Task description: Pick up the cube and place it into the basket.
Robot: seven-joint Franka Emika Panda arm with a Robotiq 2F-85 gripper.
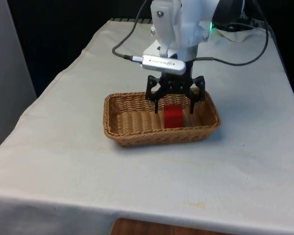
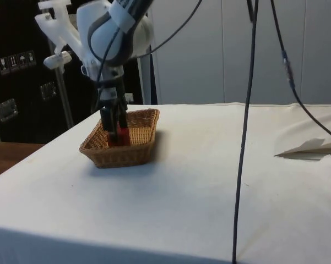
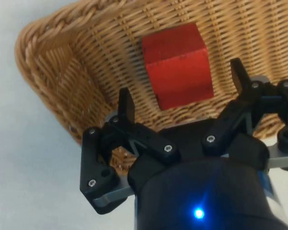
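Gripper: the gripper (image 1: pixel 175 104) hangs over the basket's inside, nearer the front view's right end, pointing straight down. Its fingers (image 3: pixel 126 104) stand spread wide, with nothing between them that they grip.

Cube: the red cube (image 1: pixel 173 116) sits on the basket floor, right under the gripper and between the two fingers. In the wrist view the cube (image 3: pixel 178 65) shows a clear gap to each finger, so neither one touches it. In the front view its top lies about level with the fingertips.

Basket: the wicker basket (image 1: pixel 118 110) is oblong and shallow, standing on the cloth around the middle of the table. In the front view the cube lies right of the basket's middle, close to the near wall. The stretch of basket to the front view's left is bare weave.

Side view: the gripper (image 2: pixel 114 125) reaches down inside the basket (image 2: pixel 141 140), and the cube (image 2: pixel 121 136) shows red at the fingertips, low against the wicker.

Cloth: the white cloth (image 1: pixel 78 161) covers the whole table.
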